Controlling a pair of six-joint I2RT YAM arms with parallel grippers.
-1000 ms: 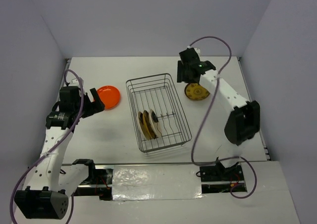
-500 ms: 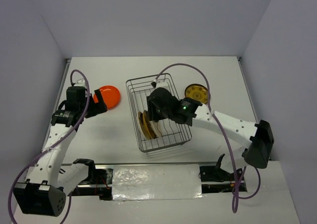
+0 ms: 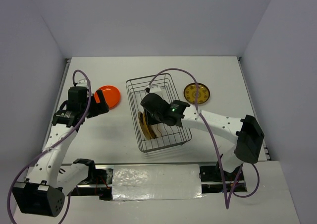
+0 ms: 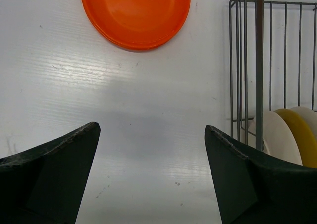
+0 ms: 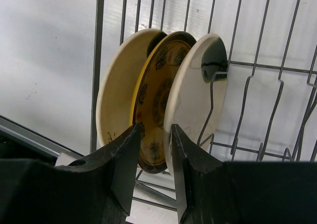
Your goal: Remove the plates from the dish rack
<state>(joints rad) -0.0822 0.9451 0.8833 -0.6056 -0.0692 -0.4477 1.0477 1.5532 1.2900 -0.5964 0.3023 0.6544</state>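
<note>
The wire dish rack (image 3: pixel 166 87) stands mid-table with three plates upright at its near end. In the right wrist view they are a cream plate (image 5: pixel 116 90), a mustard patterned plate (image 5: pixel 161 85) and a second cream plate (image 5: pixel 195 95). My right gripper (image 5: pixel 153 132) reaches into the rack, still open, its jaws narrowed to either side of the second cream plate's rim. An orange plate (image 3: pixel 109 96) lies flat left of the rack. My left gripper (image 4: pixel 151 135) hangs wide open over bare table between that plate and the rack.
Another mustard plate (image 3: pixel 196 92) lies flat on the table right of the rack. The rack's corner post (image 4: pixel 258 60) stands close to my left gripper's right finger. Grey walls enclose the table on three sides.
My right arm swung from the mustard plate at the right into the rack, and its jaws narrowed around the standing plates. The left arm shifted only slightly.
</note>
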